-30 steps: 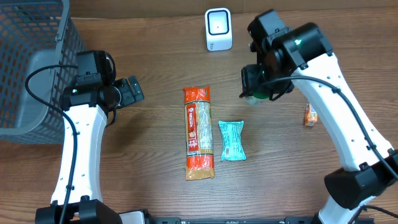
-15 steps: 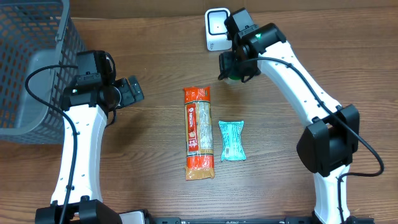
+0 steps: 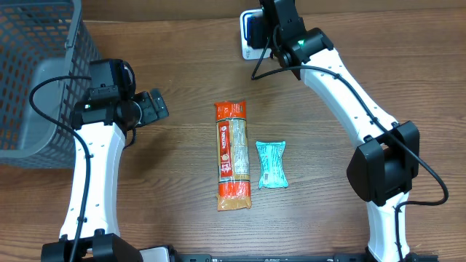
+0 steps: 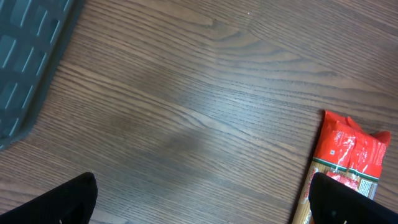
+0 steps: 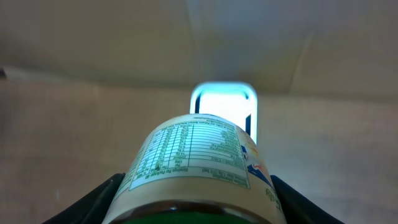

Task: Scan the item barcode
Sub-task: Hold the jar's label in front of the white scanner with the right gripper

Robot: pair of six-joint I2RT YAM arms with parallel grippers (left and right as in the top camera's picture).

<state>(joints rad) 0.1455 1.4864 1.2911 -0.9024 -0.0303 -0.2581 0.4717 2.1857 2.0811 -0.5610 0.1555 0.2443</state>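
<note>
At the far edge of the table (image 3: 182, 51), the right gripper (image 5: 198, 208) grasps a bottle (image 5: 196, 158), with one finger clamped on each side of its body. The bottle's printed nutrition label faces the wrist camera, and its far end sits in front of the scanner (image 5: 224, 102), whose window glows white. Whether bottle and scanner touch cannot be told. The left gripper (image 4: 205, 202) hangs over bare wood between the basket (image 3: 29, 73) and the pasta pack (image 3: 233, 155), fingers spread wide and grasping nothing. A teal pouch (image 3: 271, 165) lies just beside the pasta pack, near the table's centre.
</note>
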